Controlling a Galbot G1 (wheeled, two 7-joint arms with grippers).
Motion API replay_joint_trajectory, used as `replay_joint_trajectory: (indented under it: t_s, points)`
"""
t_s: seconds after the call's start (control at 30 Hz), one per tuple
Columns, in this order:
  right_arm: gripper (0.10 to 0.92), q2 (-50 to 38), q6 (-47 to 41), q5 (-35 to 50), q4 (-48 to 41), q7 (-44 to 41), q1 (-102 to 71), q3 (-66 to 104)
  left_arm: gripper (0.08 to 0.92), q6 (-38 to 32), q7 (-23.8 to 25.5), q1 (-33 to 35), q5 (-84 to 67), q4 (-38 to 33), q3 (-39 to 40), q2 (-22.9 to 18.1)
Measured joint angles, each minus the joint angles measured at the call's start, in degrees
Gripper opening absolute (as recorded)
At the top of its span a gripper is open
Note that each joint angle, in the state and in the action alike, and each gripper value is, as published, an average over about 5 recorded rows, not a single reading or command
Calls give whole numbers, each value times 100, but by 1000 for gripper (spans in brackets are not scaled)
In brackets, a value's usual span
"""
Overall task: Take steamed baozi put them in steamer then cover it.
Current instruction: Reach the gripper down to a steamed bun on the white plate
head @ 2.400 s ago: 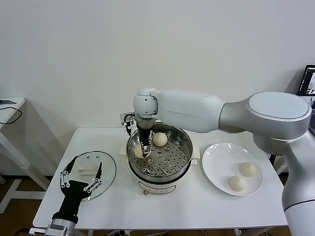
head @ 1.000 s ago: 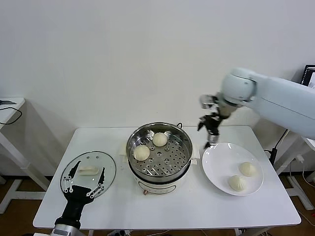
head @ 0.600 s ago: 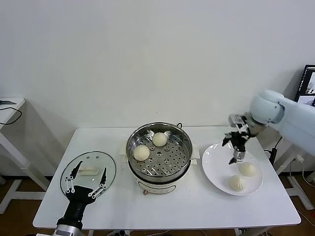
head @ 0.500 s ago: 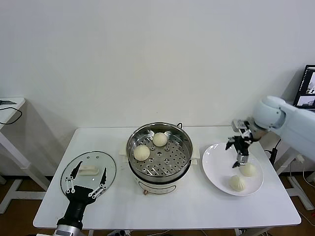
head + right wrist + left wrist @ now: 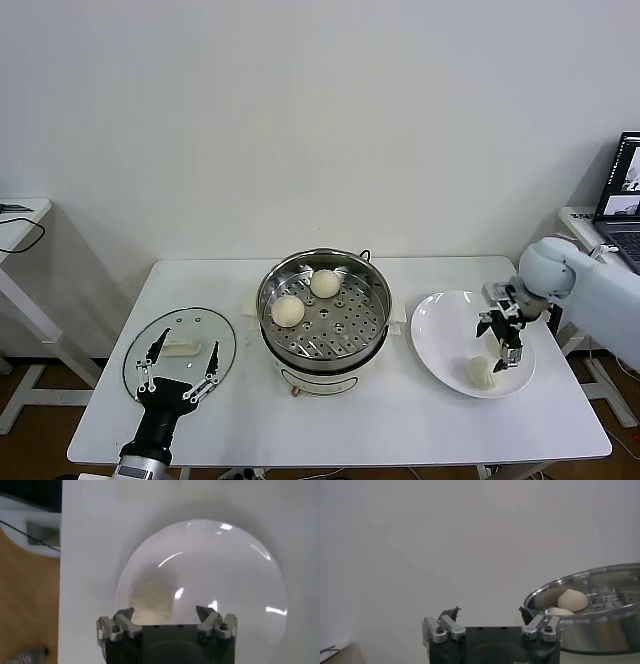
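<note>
With two buns (image 5: 288, 311) already in the steamer (image 5: 325, 310), the wide-open, empty right end effector (image 5: 506, 336) over the plate (image 5: 440, 325) should straddle a bun (image 5: 481, 372) squarely and close gently; the left end effector (image 5: 178, 377) waits open near the lid (image 5: 180, 350).

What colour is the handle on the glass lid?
White. The handle on the lid shows best in the head view, just beyond the left gripper.

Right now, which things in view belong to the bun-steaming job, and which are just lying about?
Job:
- two baozi in steamer
- steamer
- baozi on plate, beneath the open right gripper; another there may be hidden
- white plate
- glass cover, by the open left gripper

Lying about:
- laptop, on a side surface at the right
- white table, only the support
</note>
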Motion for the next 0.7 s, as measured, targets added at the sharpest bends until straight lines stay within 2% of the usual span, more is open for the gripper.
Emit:
replay_joint_trajectory:
  t_s: [0.7]
  points:
    - [823, 187, 176, -455, -212, -49, -616, 437, 823, 23, -9, -51, 0, 76, -7, 0]
